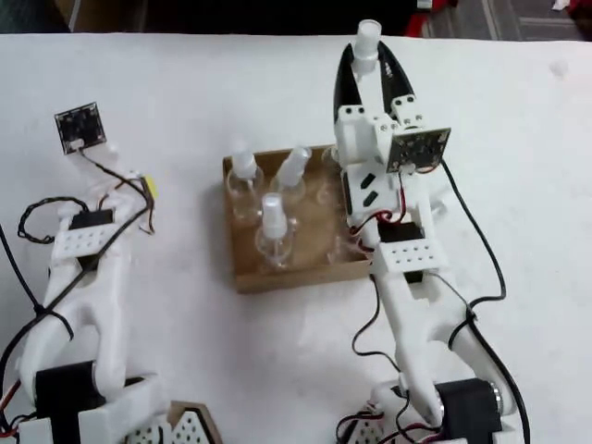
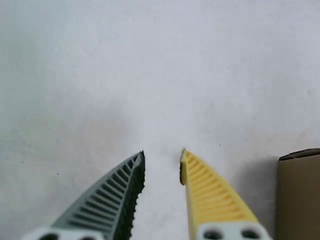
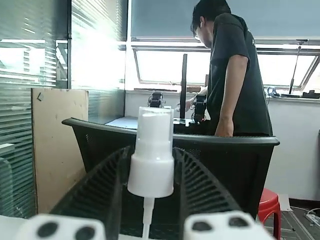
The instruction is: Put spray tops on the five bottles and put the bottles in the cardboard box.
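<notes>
While my right pincer [image 1: 368, 54] grips a white spray top [image 3: 151, 150] between its black fingers, the top's long axis runs along them, head past the tips and thin tube back toward my wrist. The cardboard box [image 1: 277, 276] lies back toward my base, with an uncapped bottle [image 1: 330, 190] on the side nearest this arm. My left pincer [image 2: 162, 157] hangs slightly open over bare table [image 2: 150, 75], beside the box.

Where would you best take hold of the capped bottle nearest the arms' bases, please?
Probably by its white spray top, coming straight down from above: the bottle stands upright in the cardboard box, with its walls and neighbouring bottles crowding the clear body, while the top stands free.
</notes>
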You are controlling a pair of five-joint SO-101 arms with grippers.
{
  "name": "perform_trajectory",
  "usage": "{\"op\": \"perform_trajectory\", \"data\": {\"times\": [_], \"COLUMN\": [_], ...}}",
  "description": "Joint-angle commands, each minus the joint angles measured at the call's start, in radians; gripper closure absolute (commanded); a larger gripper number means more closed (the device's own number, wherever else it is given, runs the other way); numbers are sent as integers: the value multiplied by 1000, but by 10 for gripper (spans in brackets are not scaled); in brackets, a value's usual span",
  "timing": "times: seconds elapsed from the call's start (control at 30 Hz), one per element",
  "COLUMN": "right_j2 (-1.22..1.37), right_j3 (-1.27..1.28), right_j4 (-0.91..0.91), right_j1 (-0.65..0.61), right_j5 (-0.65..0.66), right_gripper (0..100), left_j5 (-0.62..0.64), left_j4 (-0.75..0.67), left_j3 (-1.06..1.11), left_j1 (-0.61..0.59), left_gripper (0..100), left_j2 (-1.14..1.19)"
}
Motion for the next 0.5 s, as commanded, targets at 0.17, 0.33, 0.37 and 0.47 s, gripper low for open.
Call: {"op": "perform_trajectory", "data": {"times": [0.17, 0.33, 0.37, 0.47], "right_j2": [21, 16, 22, 47], "right_j3": [-15, -29, -34, -32], "right_j4": [-101, -116, -116, -116], "right_j1": [10, 7, 7, 12], "right_j5": [-74, -74, -74, -74], "right_gripper": [983, 983, 983, 983], "left_j5": [-11, -11, -11, -11], "left_j4": [-6, -6, -6, -6], "left_j3": [-49, -49, -49, -51], "left_j1": [10, 10, 10, 10], "left_gripper": [883, 883, 883, 883], "left_j2": [-10, -10, -10, -8]}}
